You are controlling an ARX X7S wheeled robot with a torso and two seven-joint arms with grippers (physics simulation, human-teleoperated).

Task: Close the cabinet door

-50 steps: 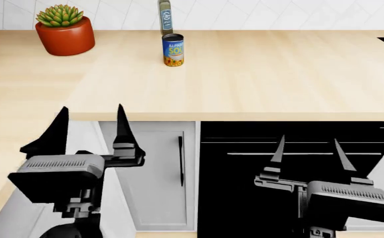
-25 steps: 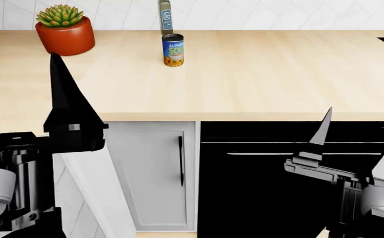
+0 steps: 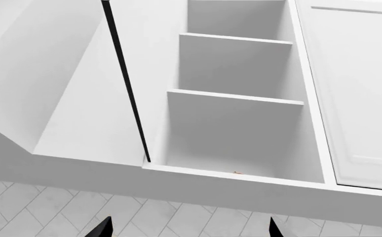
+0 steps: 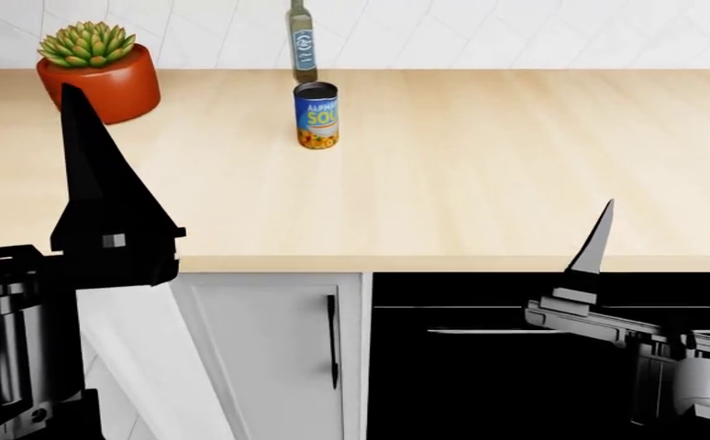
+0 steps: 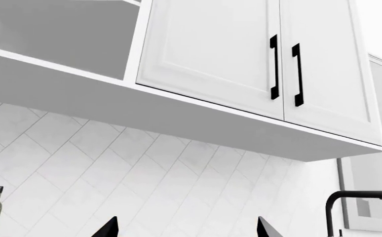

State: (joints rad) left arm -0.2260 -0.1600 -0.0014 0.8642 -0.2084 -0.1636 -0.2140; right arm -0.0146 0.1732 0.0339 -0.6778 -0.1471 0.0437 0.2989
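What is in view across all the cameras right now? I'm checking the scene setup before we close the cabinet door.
Open cabinet: one, white, two shelves, on the wall.
Open door: one, white, swung out beside it.
Closed wall doors: white, black handles.
Potted succulent: one, green in red pot, countertop far left.
Can: one, blue and yellow, countertop.
Bottle: one, green, behind the can.
Base cabinet door: one, grey, closed.
Faucet: one, black.
Left gripper: black, raised.
Right gripper: black, open.
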